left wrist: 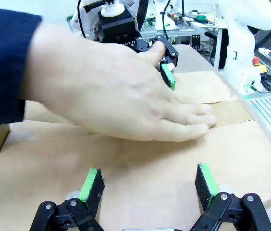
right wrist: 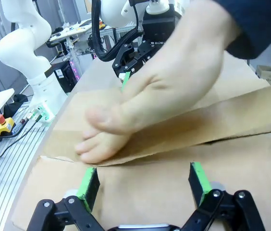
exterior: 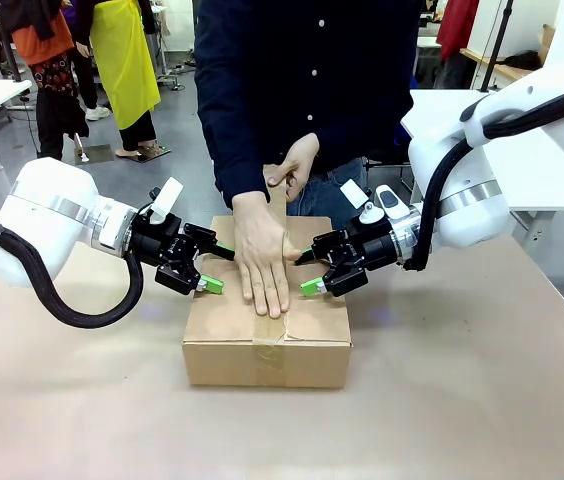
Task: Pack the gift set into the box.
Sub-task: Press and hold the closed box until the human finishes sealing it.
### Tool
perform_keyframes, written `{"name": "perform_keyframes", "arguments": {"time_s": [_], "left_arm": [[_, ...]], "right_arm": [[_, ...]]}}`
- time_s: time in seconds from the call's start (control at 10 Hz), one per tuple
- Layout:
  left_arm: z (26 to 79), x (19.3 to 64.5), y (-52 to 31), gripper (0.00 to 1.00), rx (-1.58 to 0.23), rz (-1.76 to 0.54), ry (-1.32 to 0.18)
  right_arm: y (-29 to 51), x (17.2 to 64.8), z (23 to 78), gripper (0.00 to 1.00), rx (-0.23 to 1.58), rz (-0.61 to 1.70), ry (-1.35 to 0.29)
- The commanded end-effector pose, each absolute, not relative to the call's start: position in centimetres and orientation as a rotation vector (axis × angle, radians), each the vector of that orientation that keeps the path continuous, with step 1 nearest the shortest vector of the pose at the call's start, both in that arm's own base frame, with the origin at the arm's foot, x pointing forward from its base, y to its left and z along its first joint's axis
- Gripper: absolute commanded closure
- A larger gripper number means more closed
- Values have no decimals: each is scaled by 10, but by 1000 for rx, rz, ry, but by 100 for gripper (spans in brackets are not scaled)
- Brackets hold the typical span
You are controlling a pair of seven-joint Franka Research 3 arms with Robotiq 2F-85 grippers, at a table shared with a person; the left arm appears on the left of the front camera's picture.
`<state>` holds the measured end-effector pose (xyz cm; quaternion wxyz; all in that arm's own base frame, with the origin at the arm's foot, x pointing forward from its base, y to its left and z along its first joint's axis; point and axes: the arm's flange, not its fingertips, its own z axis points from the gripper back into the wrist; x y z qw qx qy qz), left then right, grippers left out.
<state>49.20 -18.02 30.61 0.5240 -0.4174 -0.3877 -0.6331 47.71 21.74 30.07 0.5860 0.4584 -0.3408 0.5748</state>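
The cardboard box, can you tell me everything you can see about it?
The box is plain brown corrugated cardboard, sitting flat on the table in the middle. Its top flaps are folded shut, with brown tape running down the middle seam and over the front edge. The person's hand lies flat on the tape, pressing it down. The left pincer and the right pincer, both open, point their green pads at the lid from either side. What is inside is hidden.
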Motion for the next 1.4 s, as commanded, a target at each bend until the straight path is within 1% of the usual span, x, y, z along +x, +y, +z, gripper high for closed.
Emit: {"name": "perform_keyframes", "arguments": {"time_s": [0.0,1.3], "left_arm": [[305,491,-181,0,-994,-1519,-931],[305,491,-181,0,-994,-1519,-931]], "right_arm": [[217,476,297,0,1068,1331,-790],[217,476,297,0,1068,1331,-790]]}}
